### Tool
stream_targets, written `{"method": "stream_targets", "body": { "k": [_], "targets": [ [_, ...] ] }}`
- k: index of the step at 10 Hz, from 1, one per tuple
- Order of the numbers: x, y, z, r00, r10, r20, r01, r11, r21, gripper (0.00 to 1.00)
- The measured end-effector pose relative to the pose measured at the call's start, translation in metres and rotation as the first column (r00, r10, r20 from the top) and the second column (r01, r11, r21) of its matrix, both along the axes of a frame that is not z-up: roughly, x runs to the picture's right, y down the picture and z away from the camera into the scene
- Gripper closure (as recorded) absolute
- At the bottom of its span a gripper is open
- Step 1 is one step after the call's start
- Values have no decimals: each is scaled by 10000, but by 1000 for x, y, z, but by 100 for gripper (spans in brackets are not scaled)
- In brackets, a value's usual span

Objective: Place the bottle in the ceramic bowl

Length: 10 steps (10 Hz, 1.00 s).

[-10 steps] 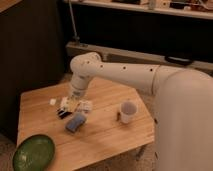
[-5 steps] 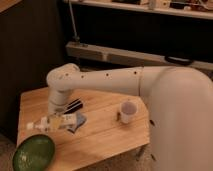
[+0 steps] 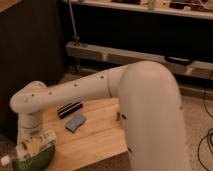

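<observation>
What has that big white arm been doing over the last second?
The arm swung left across the table until it reached a spot over the green ceramic bowl. The gripper is opening. The black bar and blue sponge stayed put.

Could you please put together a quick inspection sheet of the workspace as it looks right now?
Surface: wooden table, bare patches visible.
Job's things: ceramic bowl at the table's near-left corner.
Clutter: black ridged bar; blue pad beside it.
Grippers: claw low over the bowl, opening.
Cables: dark cable on the floor, right.
Surroundings: shelf rail behind.
</observation>
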State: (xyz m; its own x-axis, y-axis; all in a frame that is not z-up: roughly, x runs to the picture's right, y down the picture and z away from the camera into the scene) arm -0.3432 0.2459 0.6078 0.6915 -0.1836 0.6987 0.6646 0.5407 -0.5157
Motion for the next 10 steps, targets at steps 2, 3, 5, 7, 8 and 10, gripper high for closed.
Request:
{"method": "stream_targets", "body": {
  "k": [2, 3, 5, 7, 8, 10],
  "targets": [
    [-33, 27, -2, 9907, -1064, 843, 1066, 9943, 23, 29],
    [-48, 38, 2, 9792, -1598, 1254, 1593, 9871, 140, 22],
    [-54, 44, 8, 9716, -1987, 1286, 1951, 9800, 402, 20],
    [-54, 38, 16, 9797, -1793, 899, 1758, 9834, 457, 20],
    [-51, 30, 24, 9847, -1615, 653, 1588, 9863, 455, 20],
    [-41, 10, 42, 9928, -1189, 129, 1186, 9927, 219, 20]
  ]
}}
